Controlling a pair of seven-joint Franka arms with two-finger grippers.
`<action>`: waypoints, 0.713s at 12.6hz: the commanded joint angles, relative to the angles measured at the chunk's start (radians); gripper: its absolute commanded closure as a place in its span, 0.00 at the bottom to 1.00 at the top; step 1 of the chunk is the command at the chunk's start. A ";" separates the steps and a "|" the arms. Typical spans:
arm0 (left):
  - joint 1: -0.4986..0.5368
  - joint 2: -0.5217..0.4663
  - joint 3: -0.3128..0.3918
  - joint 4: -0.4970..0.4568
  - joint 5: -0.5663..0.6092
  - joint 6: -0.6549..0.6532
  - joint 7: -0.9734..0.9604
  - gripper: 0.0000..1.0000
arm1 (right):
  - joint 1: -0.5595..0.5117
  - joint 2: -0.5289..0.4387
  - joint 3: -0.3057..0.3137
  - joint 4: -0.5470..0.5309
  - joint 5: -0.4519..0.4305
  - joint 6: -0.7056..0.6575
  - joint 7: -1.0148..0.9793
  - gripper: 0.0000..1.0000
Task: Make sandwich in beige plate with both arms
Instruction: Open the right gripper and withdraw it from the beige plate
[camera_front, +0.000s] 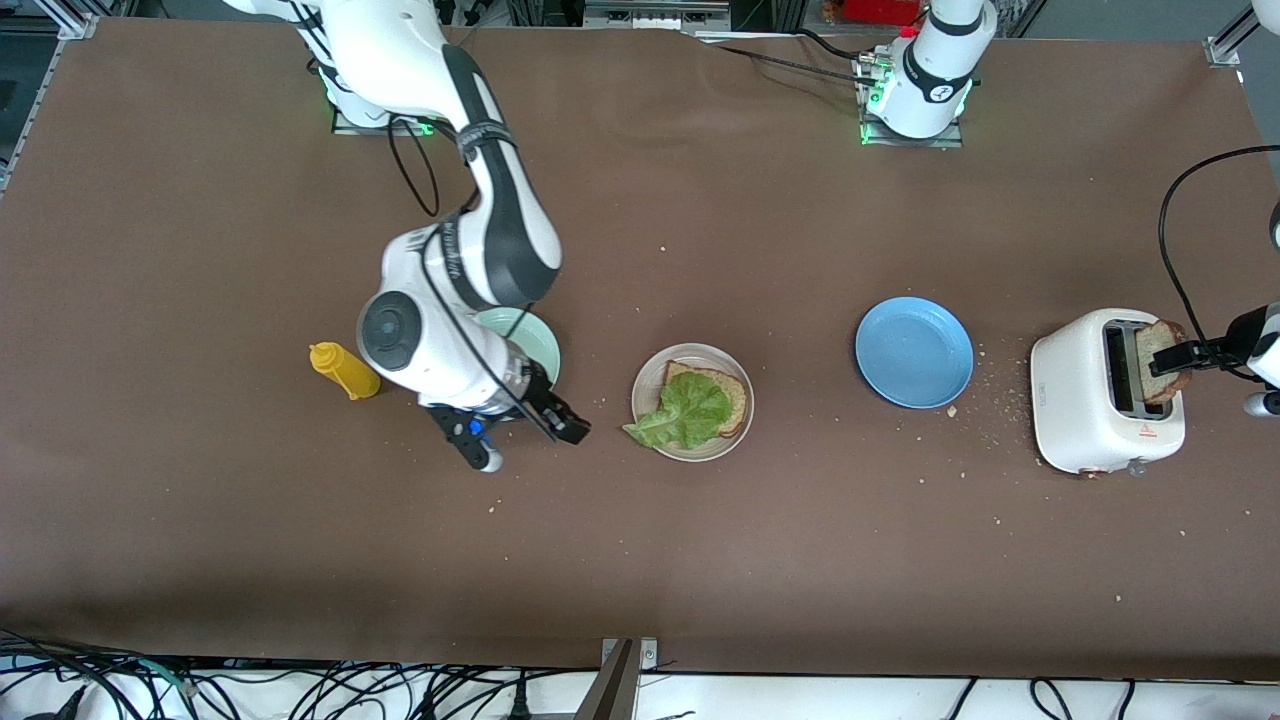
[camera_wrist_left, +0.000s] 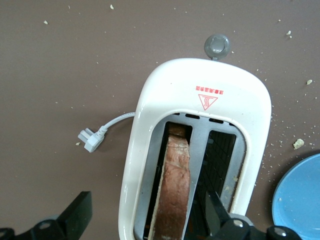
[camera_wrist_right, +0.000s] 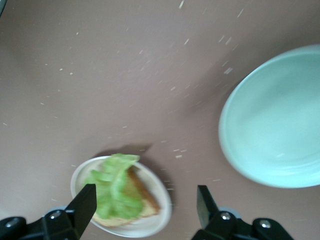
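- Bread slice (camera_front: 1165, 357) stands upright in the toaster (camera_front: 1105, 392), half out of the slot, at the left arm's end of the bench (camera_front: 700, 560); it is the sandwich's missing top.
- Left gripper (camera_front: 1185, 355) hangs over the toaster with jaws spread wide, one finger on each side of the slice, not yet pinching it as far as the wrist view shows.
- To do this well: centre the slice between the fingers, close gently on the flat faces near the crust, then lift straight up so the slice clears the slot without dragging the toaster.
- Beige plate (camera_front: 692, 402) sits well apart from the toaster toward the right arm's end, past the blue plate (camera_front: 914, 351); it holds the bottom slice (camera_front: 730, 392) with the lettuce leaf (camera_front: 685, 412) draped over it, one edge hanging over the rim.
- Right gripper (camera_front: 520, 420) is on the move, released and empty, between the beige plate and the mint-green plate (camera_front: 535, 340), with the yellow bottle (camera_front: 345, 370) farther out from the toaster.
- Risk, I judge: too hard a squeeze crumbles the bread.
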 joint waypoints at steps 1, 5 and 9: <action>0.024 -0.018 -0.011 -0.028 -0.045 0.014 0.013 0.04 | 0.012 -0.038 -0.104 -0.015 -0.061 -0.150 -0.237 0.10; 0.043 -0.011 -0.011 -0.033 -0.112 -0.006 0.009 1.00 | 0.010 -0.049 -0.280 -0.018 -0.064 -0.262 -0.593 0.04; 0.040 0.018 -0.008 0.062 -0.062 -0.156 0.069 1.00 | 0.009 -0.049 -0.382 -0.045 -0.066 -0.310 -0.842 0.01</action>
